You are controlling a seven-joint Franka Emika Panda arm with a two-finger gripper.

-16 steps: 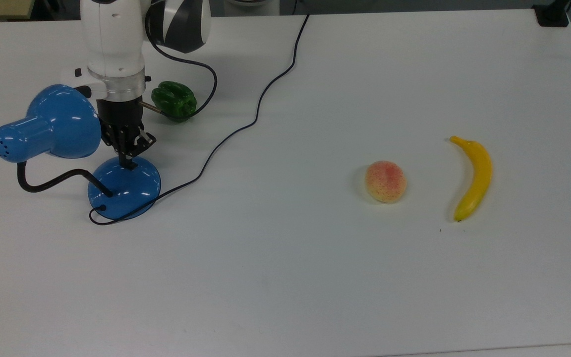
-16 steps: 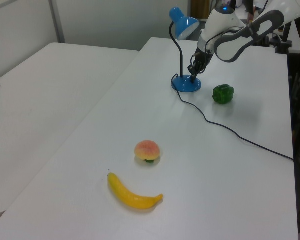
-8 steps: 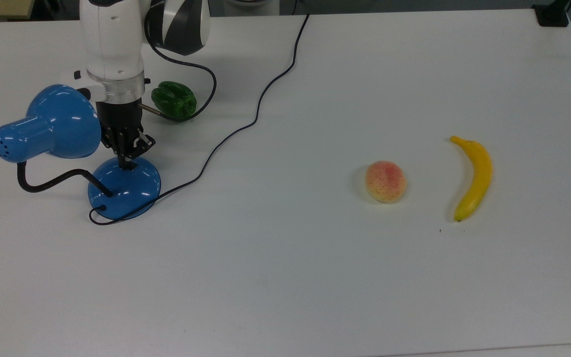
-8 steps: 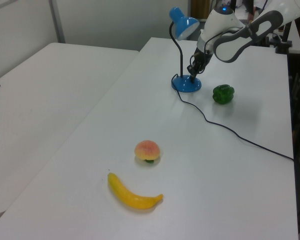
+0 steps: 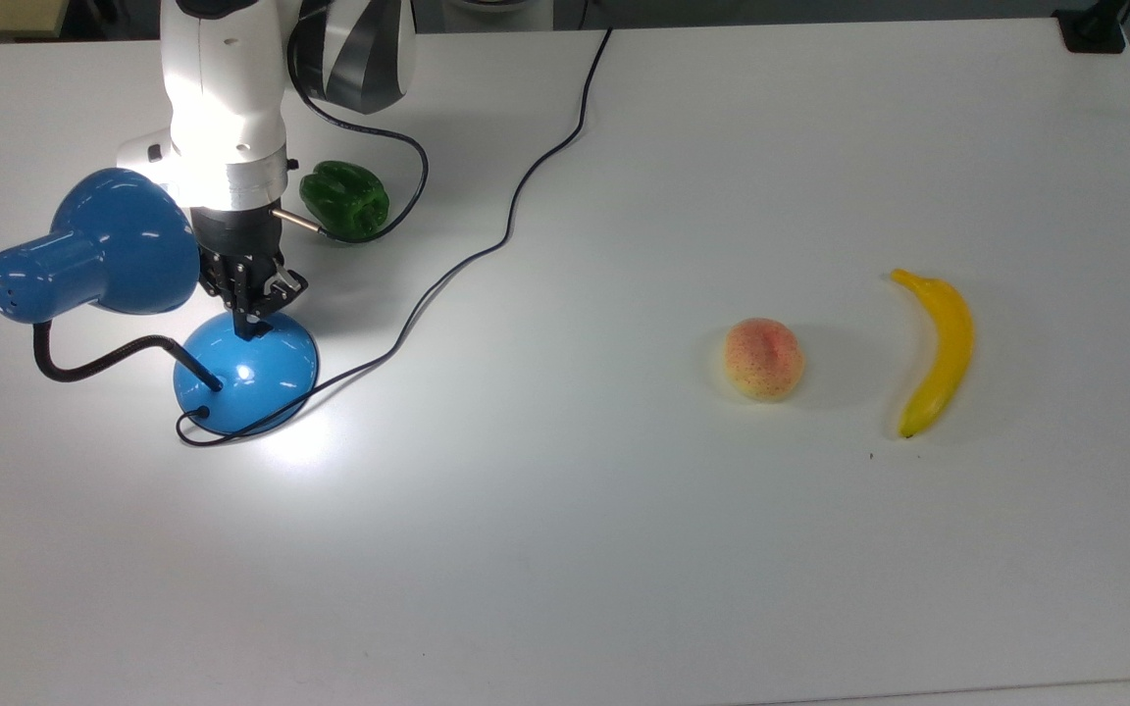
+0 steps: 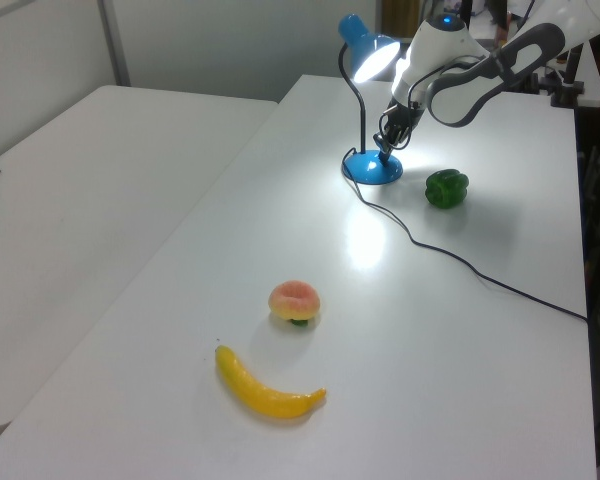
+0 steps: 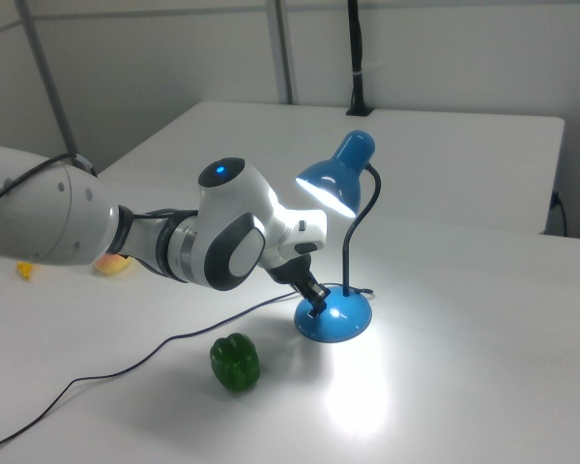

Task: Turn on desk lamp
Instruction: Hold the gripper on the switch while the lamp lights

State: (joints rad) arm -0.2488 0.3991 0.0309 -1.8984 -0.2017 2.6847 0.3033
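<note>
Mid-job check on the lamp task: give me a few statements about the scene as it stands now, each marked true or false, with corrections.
1. The glossy blue desk lamp is lit, with a bright patch on the white table by its base. True.
2. The gripper is at the lamp's round blue base. True.
3. The green bell pepper lies between the peach and the banana. False: it lies near the robot arm, apart from the speckled pink peach and the yellow banana.
4. The lamp's shade is tipped over on the table. False: it is held up on its black gooseneck.
</note>
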